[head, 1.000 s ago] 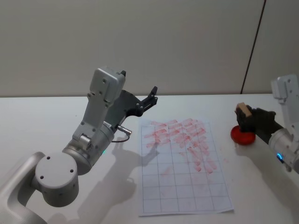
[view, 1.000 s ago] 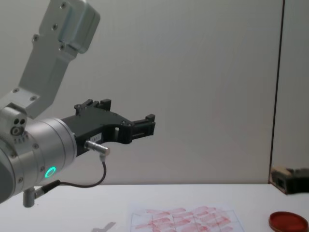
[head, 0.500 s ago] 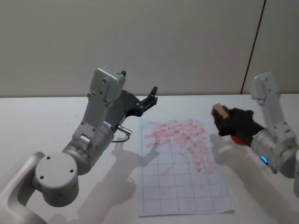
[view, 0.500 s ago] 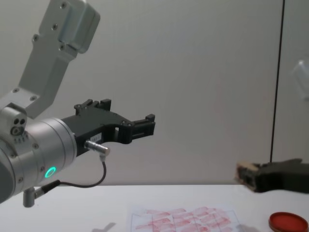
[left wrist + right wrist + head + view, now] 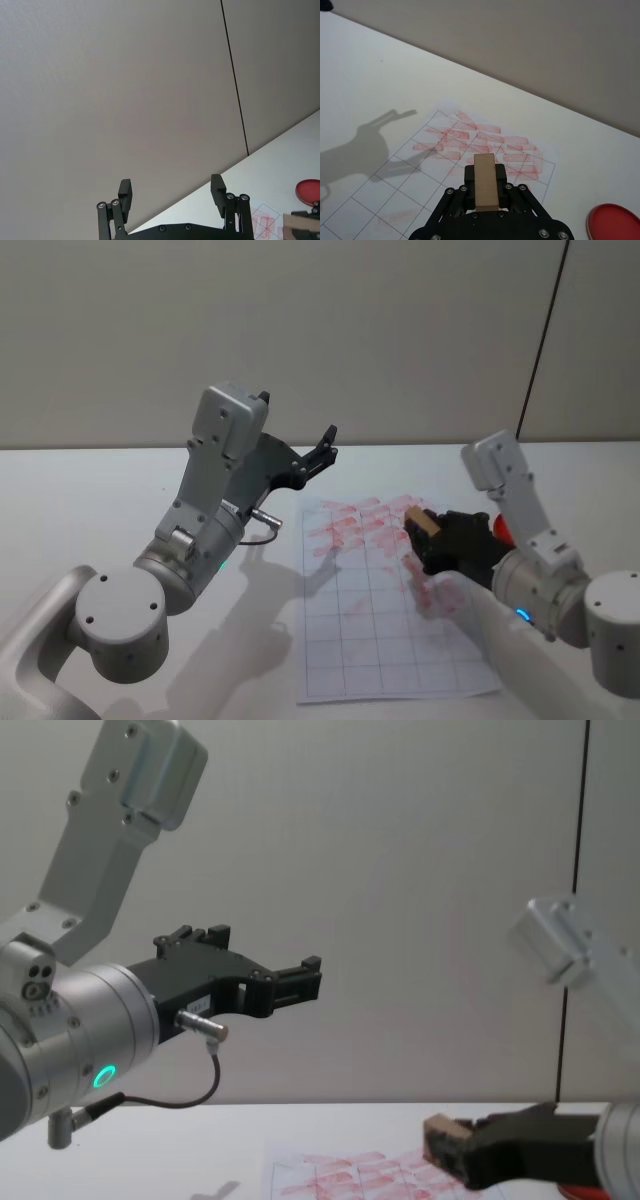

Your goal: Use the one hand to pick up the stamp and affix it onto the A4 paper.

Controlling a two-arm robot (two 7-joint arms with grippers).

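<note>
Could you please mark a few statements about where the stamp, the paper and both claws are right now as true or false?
1. The right claw grips the stamp. True.
2. The stamp sits on the red ink pad. False: it is held over the A4 paper; the ink pad lies beside the sheet.
3. The left claw is shut on the paper. False: it is open, empty and raised above the table.
4. The paper's far rows carry red marks, while its near rows are mostly blank. True.
</note>
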